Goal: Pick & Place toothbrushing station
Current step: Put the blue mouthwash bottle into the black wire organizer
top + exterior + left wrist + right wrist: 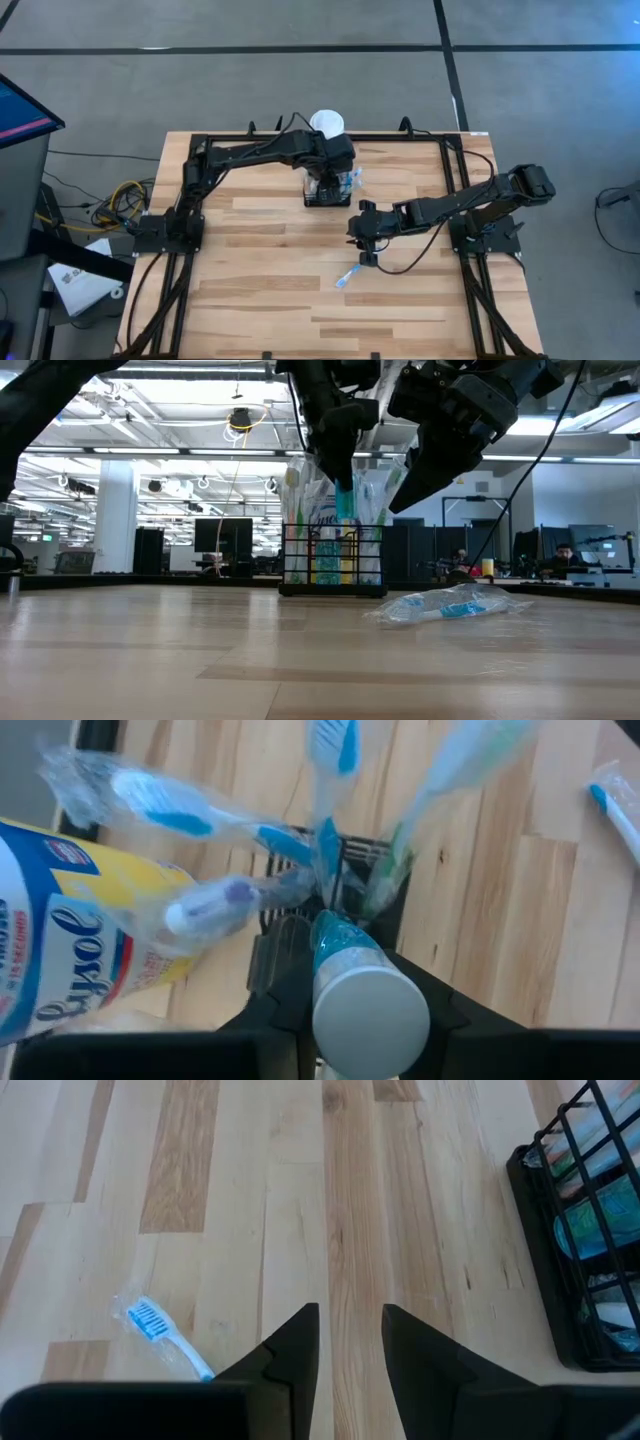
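Wood table (250, 260): caddy (327, 190) at upper centre, light, rigid mesh, best gripped by its rim. Left gripper (345, 995) clamps a tube (360, 995) above it. Right gripper (350, 1342), slightly open, holds nothing.

Even, bright light falls on the wooden table (260, 300) in the high view, and the arms cast only faint, soft shadows. In the low view, ceiling strip lights (150, 420) in the room behind glare white, so the arms above read as dark silhouettes; the near table surface is soft and out of focus. The left wrist view is blurred up close: the wrapped toothbrushes (190, 815) and the white-capped tube (368, 1010) look smeared. The right wrist view is sharp and evenly lit.
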You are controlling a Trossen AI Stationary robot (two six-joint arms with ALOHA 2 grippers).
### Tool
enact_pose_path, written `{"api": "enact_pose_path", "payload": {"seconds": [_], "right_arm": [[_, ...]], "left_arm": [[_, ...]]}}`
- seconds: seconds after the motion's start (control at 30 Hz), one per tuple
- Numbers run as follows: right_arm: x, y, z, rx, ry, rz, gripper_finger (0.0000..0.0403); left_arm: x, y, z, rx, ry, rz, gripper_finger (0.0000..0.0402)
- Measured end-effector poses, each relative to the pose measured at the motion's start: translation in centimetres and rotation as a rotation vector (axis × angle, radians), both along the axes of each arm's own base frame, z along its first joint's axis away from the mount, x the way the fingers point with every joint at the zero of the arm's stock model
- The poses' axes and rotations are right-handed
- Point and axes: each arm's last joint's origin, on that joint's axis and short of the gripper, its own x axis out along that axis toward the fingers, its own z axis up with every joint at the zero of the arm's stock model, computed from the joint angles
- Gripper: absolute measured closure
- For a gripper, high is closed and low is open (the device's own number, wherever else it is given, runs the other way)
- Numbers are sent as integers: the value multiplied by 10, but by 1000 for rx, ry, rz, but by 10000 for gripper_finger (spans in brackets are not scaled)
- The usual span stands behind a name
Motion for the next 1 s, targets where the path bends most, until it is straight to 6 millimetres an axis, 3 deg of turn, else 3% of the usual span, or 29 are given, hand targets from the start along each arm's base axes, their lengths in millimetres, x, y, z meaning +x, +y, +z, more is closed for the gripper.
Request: {"api": "enact_pose_path", "payload": {"seconds": [0.7,1.0], "right_arm": [[-1,0,-1,-1,8,0,301],[2,0,-10,-8,43,0,301]], "left_arm": [[-1,0,-41,-77,47,-21,322],[-1,2,-44,-90,36,-23,321]]}}
